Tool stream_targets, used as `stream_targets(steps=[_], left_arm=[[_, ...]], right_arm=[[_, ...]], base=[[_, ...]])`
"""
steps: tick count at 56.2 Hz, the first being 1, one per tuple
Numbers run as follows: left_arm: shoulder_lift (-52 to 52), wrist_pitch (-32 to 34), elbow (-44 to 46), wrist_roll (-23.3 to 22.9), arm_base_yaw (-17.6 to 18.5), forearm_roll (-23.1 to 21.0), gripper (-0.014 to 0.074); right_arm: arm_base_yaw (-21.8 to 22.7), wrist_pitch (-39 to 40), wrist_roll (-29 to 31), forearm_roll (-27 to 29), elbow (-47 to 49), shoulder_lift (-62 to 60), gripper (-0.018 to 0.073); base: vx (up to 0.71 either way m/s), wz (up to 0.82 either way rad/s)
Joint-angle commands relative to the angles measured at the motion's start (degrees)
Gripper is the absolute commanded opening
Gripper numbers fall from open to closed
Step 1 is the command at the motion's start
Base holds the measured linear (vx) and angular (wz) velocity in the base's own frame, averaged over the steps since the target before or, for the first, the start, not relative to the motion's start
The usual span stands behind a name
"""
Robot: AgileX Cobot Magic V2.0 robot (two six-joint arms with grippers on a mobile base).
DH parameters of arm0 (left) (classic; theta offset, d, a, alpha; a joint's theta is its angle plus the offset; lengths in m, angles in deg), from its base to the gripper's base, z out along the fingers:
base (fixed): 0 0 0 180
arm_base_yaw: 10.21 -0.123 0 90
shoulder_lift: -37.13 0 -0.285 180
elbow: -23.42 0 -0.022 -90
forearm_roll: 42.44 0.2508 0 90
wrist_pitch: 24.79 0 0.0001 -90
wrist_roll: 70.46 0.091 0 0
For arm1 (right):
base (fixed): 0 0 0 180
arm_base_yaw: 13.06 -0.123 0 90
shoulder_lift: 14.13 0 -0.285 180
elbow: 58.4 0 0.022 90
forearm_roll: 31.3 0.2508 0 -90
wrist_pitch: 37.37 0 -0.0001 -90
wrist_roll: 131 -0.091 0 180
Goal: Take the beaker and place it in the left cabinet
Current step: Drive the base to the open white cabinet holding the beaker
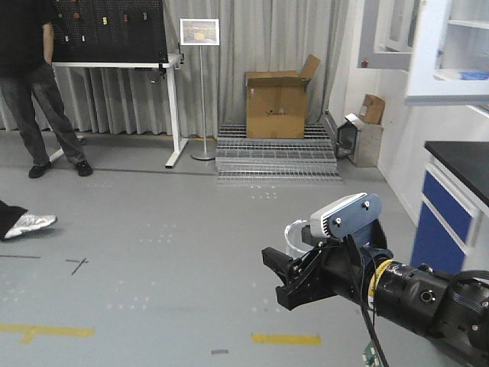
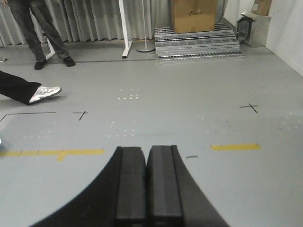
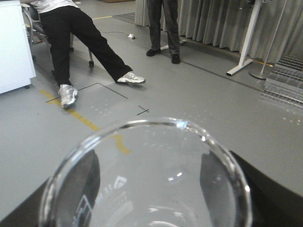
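The left claw [image 2: 147, 187] is seen from its own camera. Its two black fingers [image 2: 130, 184] are pressed tight together, and nothing is held between them. A strip of yellow tape [image 2: 235, 147] is stuck on the grey floor [image 2: 189, 109] beyond it.

In the front view, a person [image 1: 30, 84] is seen standing at the far left. A sign on a thin pole [image 1: 200, 32] is placed by the curtain, and a cardboard box [image 1: 276, 103] is set on metal grates [image 1: 276, 157]. Further right and low down, the right claw [image 1: 286, 269] is held out over the floor. It is clenched on the beaker [image 1: 294, 234], which is held up in the air, well apart from the cabinet [image 1: 426, 69]. The cabinet is seen at the top right, with a blue tray [image 1: 467, 75] on a shelf. Below it, a blue counter with a black top [image 1: 466, 164] is found.

From the right wrist camera, the beaker's round glass rim is seen close up, with a dark finger at each side.
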Motion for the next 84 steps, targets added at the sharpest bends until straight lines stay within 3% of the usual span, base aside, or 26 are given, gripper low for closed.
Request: stream_targets(steps=[1,84], left_arm=[[-1.0,4.8,0.5,-0.2,0.4,-0.1,0.0003],[-1.0,4.8,0.5,-0.2,0.4,-0.1,0.0003]], right_arm=[[0.1,4.2,0.5,1.2,1.9,-2.4,0.0159],[0.1,4.1,0.5,1.0,1.9,-2.4,0.0159]], base=[[0.87,0.09],[0.82,-0.02]])
